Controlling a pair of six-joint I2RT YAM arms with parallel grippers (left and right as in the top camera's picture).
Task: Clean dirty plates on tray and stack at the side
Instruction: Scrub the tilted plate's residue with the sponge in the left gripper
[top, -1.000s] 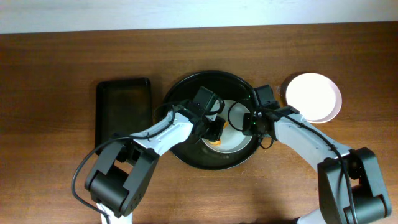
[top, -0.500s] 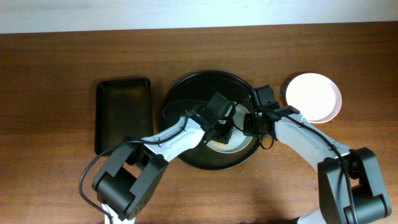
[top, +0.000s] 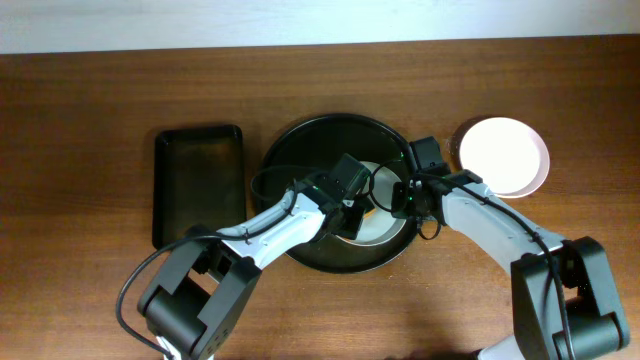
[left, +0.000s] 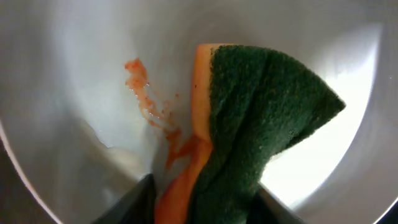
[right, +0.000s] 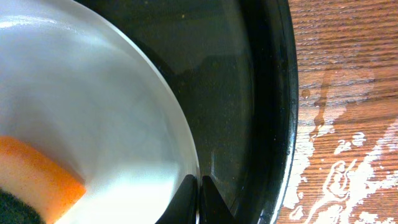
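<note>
The table (top: 90, 110) is brown wood with a long grain, and a strip of white wall (top: 300, 20) runs along its far edge. In the middle of the table lies the round black tray (top: 308, 143). Left of it, apart from it, lies a rectangular black tray (top: 198, 185). Right of the round tray, directly on the wood, are the stacked plates (top: 503, 155) – white on top, with a pale pinkish rim showing under the right edge.

One dirty plate (top: 383, 222) lies inside the round tray, in its right half. The left gripper (top: 350, 205) is above this plate and is closing on a sponge (left: 261, 118), orange with a dark green scouring side, whose edge rests on the plate. Beside the sponge is an orange-red smear (left: 146, 99) on the glossy white.

The right gripper (right: 199, 199) has its fingers pressed together on the rim of the dirty plate, on its right side. In the right wrist view the wood beyond the tray rim shows pale wet marks (right: 348, 162).
</note>
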